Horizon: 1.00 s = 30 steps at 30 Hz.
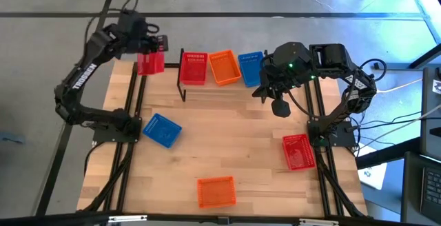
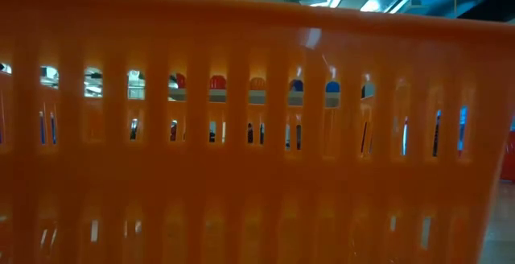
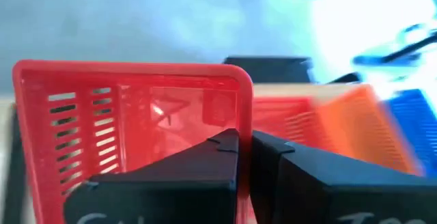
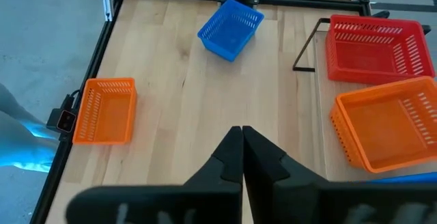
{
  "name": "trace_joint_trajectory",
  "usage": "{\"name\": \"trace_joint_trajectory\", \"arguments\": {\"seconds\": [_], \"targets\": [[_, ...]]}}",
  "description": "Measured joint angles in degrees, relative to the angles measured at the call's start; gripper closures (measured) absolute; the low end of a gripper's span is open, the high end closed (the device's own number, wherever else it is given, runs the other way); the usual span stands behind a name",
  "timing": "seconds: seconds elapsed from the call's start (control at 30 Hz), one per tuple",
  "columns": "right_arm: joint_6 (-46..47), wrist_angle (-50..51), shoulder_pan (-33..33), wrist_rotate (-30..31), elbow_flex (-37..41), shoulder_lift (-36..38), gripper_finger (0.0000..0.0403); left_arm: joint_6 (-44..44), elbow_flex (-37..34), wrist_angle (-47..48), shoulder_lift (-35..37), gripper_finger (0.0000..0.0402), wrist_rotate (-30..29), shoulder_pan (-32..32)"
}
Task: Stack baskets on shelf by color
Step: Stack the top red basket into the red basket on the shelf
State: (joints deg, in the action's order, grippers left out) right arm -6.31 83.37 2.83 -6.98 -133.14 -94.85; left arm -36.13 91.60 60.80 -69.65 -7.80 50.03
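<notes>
Here, a red basket (image 1: pixel 150 63) is pinched by its wall in the left hand (image 3: pixel 244 157) and held in the air at the far left of the table (image 1: pixel 227 150), just left of the shelf (image 1: pixel 227 91). It is judged to be on its way to the red basket on the shelf (image 1: pixel 193 67), so that like colours are stacked together. On the shelf, from left to right, stand that red basket, an orange basket (image 1: pixel 224 67) and a blue basket (image 1: pixel 251 67), set side by side, presumably as one base per colour.

The right hand (image 4: pixel 242 157) hangs over the shelf's right end with its fingers pressed together and nothing between them.

Loose baskets are left on the table: a blue one (image 1: pixel 161 130) at the left, a red one (image 1: pixel 298 151) at the right and an orange one (image 1: pixel 216 191) at the near edge. The low view is filled by that near orange basket.
</notes>
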Motion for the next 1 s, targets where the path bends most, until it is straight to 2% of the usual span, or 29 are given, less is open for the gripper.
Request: {"name": "trace_joint_trajectory", "arguments": {"seconds": [0.23, 0.37, 0.47, 0.73, 1.0], "targets": [[0.00, 0.02, 0.00, 0.02, 0.00, 0.00, 0.0402, -3.12, 13.90, -0.18, -7.70, 0.0401, 1.69, -7.04], [0.00, 0.00, 0.00, 0.02, 0.00, -0.02, 0.0402, -1.97, 19.88, -1.39, -14.13, 0.0401, 6.36, -9.61], [0.09, 0.02, 0.00, 1.29, 0.00, -0.02, 0.0402, -1.38, 23.36, -0.65, -18.75, 0.0401, 7.68, -10.89], [0.72, 0.35, 0.00, 2.84, 0.00, -0.02, 0.0402, -2.78, 25.56, 4.16, -25.55, 0.0401, 8.86, -10.94], [0.97, 0.35, 0.00, 2.86, 0.00, -0.02, 0.0402, -2.77, 25.58, 3.49, -27.61, 0.0401, 8.79, -10.94]]}}
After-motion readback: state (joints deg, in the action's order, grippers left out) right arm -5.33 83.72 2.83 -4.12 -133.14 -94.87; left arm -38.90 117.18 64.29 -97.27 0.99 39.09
